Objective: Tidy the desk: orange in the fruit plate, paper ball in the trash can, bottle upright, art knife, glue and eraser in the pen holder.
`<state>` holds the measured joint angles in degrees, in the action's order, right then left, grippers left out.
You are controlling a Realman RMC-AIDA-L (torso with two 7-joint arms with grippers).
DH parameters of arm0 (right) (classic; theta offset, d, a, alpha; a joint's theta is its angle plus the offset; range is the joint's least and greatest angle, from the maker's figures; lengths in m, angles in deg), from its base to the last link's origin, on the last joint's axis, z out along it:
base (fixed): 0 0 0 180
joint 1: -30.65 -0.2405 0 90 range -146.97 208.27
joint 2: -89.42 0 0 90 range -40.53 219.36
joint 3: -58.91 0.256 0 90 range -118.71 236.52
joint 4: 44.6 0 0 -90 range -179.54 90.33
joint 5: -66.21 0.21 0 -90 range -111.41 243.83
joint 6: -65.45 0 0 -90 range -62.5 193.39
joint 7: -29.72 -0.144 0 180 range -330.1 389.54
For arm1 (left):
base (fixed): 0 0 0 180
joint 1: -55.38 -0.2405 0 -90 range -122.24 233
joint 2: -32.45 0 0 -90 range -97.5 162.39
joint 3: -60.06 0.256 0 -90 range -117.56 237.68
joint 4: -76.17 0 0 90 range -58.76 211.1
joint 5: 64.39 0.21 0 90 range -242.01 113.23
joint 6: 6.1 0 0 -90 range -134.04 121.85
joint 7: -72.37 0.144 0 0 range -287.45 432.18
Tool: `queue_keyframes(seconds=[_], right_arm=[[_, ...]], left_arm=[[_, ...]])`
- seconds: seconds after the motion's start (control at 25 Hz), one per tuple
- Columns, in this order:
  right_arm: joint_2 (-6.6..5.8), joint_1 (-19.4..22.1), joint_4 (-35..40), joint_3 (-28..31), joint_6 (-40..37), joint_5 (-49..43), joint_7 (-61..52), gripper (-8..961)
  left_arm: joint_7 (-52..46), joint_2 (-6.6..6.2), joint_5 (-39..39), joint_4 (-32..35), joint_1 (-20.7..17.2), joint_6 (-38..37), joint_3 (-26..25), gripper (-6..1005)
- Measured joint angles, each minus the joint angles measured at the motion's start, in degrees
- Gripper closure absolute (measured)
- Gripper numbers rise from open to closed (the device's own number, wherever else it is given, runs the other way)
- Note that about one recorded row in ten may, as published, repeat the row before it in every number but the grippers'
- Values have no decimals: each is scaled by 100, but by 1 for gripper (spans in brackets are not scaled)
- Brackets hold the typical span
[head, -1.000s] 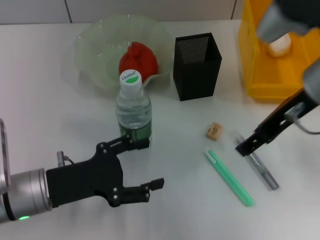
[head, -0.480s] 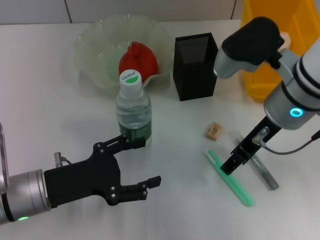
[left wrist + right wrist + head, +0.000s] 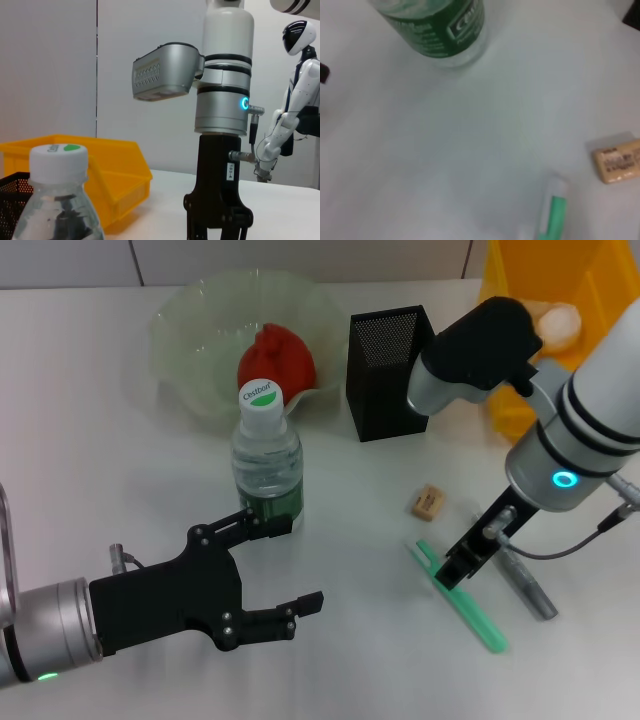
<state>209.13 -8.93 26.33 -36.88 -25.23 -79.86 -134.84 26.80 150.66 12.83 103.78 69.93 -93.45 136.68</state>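
Note:
The bottle (image 3: 267,455) stands upright on the desk, and my open left gripper (image 3: 293,566) sits just in front of it, holding nothing. A reddish orange (image 3: 276,357) lies in the pale green fruit plate (image 3: 190,320). The paper ball (image 3: 558,325) rests in the yellow trash can (image 3: 520,390). The tan eraser (image 3: 428,501), green art knife (image 3: 462,598) and grey glue (image 3: 527,583) lie on the desk. My right gripper (image 3: 458,570) hangs over the knife's far end; in the left wrist view the right gripper (image 3: 216,231) has its jaws apart. The right wrist view shows the art knife (image 3: 552,216) and eraser (image 3: 617,160).
The black mesh pen holder (image 3: 393,358) stands behind the eraser, between plate and trash can. The bottle (image 3: 440,25) is left of the knife with bare desk between. A white humanoid robot (image 3: 295,100) stands far behind the desk.
My right arm has swung left and lowered, shifting from over the grey glue to over the green knife's far end. The left gripper has barely moved.

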Motion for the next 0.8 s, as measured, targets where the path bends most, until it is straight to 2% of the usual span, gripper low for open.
queue_keyframes(seconds=[0.8], right_arm=[[9, -266, -587, -213, 268, 140, -87, 574]], left_arm=[[6, -9, -2, -1, -15, 0, 2, 138]])
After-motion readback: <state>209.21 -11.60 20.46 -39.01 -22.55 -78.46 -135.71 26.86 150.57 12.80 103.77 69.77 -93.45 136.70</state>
